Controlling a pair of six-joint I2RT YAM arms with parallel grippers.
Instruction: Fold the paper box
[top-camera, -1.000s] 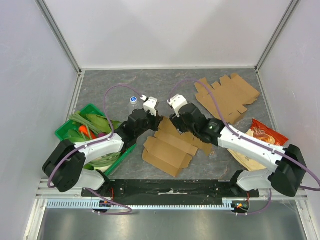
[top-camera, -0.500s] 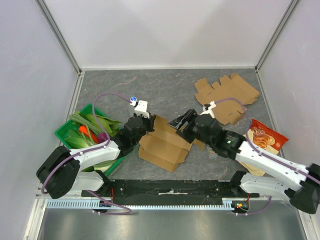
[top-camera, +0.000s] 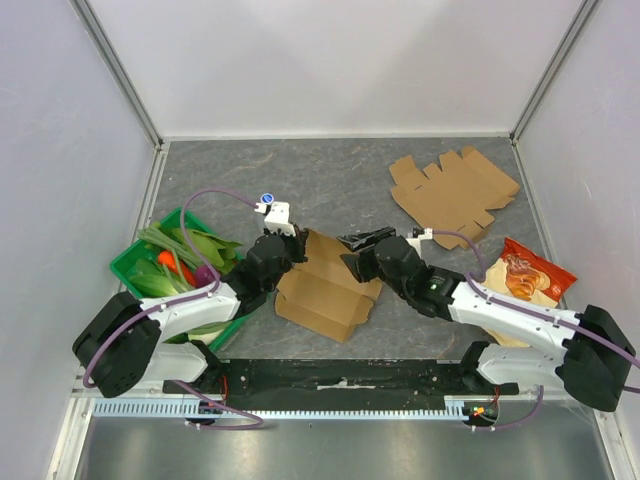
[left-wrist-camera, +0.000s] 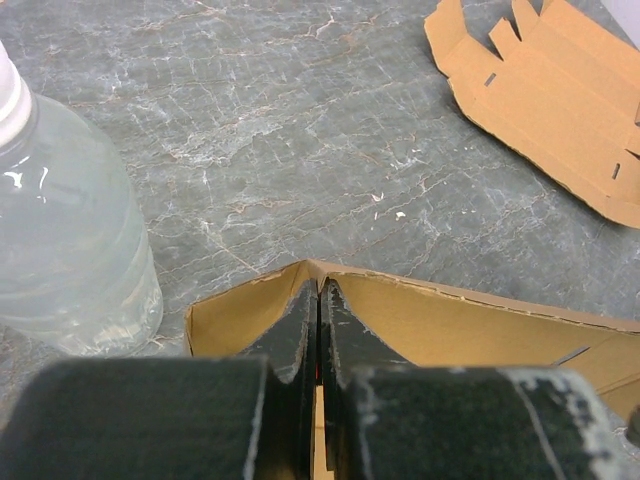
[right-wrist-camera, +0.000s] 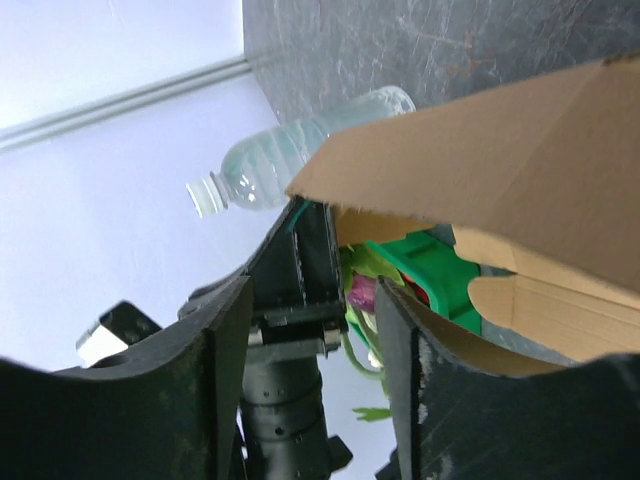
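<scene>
Pinching the raised edge of the box, the left gripper sits just left of center in the top view. Its wrist view shows both fingers pressed together with the peaked cardboard rim caught between them. The box lies half-folded on the table, in the lower middle of the frame, between the two arms.

The right gripper reaches in from the right, just beside the box's upper right corner. Its fingers are spread apart with nothing between them; whether one touches the cardboard I cannot tell. In the right wrist view a brown flap fills the upper right, and another flap below it runs behind the right-hand finger.

A clear bottle stands just above the left gripper and fills the left edge of the left wrist view. A green basket of vegetables sits at the left of the frame. A flat blank lies in the upper right, well apart from the box. A snack bag lies at the right, beside the right arm.
</scene>
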